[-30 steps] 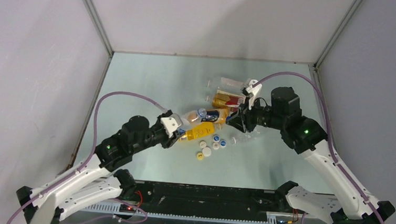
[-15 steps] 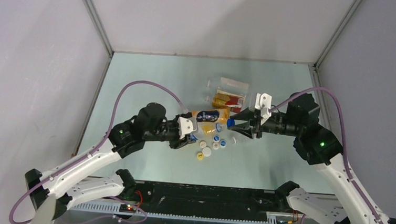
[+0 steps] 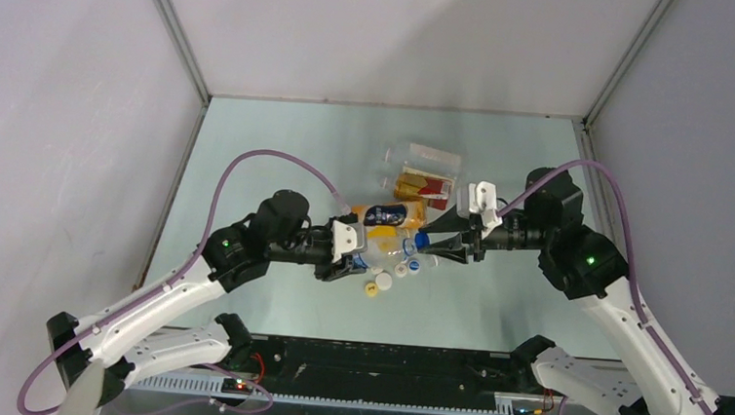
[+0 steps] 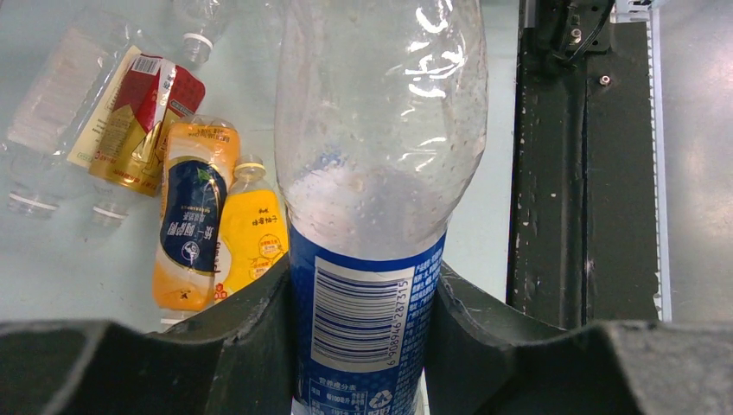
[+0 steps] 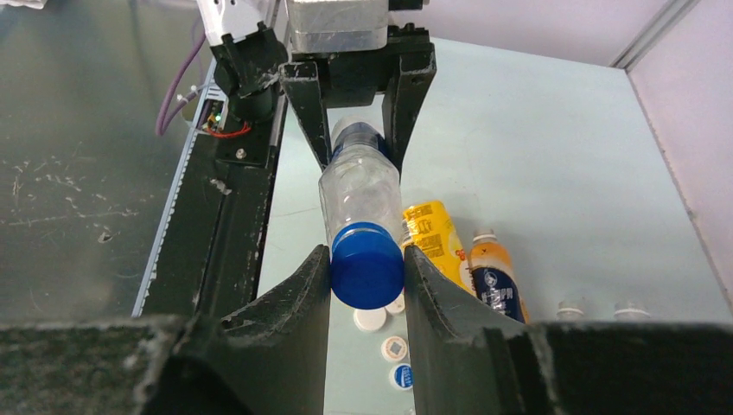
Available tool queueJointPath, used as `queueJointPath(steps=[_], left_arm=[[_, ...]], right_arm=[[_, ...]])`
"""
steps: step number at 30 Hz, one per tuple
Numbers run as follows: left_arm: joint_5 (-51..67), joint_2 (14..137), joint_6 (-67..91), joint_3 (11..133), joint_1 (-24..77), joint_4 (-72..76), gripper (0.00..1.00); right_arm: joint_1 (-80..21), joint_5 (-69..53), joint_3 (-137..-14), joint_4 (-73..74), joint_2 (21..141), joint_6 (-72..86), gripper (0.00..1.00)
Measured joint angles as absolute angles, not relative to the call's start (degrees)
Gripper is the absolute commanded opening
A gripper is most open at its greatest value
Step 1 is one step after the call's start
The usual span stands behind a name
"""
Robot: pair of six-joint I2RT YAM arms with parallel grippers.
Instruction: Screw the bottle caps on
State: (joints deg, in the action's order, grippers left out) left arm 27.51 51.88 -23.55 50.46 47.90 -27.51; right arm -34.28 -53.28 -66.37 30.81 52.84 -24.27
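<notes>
The left tool (image 4: pixel 361 298) is narrowed onto the blue-labelled body of a clear bottle (image 4: pixel 380 130), gripping both sides. The right tool (image 3: pixel 432 241) is pinched almost fully together on the blue cap (image 5: pixel 367 266) at that bottle's mouth. Both arms reach inward with level wrists, the tools facing each other. The bottle lies sideways in the air between them over the desk (image 3: pixel 280 143). Loose caps (image 3: pixel 385 280) and other bottles (image 3: pixel 394 214) lie beneath. The cap hides the thread.

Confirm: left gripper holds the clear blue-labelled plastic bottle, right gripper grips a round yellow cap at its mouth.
Wrong colour: the round plastic cap in the right gripper is blue, not yellow; the right wrist view shows it. The rest holds.
</notes>
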Motion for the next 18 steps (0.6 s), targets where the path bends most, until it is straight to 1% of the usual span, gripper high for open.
queueJointPath(steps=[11, 18], left_arm=[[28.8, 51.99, -23.4, 50.46, 47.88, -26.72, 0.36], [29.19, 52.99, -23.35, 50.48, 47.88, -26.89, 0.29]], right_arm=[[-34.26, -54.24, -66.37, 33.8, 55.4, -26.17, 0.0], [-34.39, -54.92, -66.52, 34.06, 56.05, -26.57, 0.0]])
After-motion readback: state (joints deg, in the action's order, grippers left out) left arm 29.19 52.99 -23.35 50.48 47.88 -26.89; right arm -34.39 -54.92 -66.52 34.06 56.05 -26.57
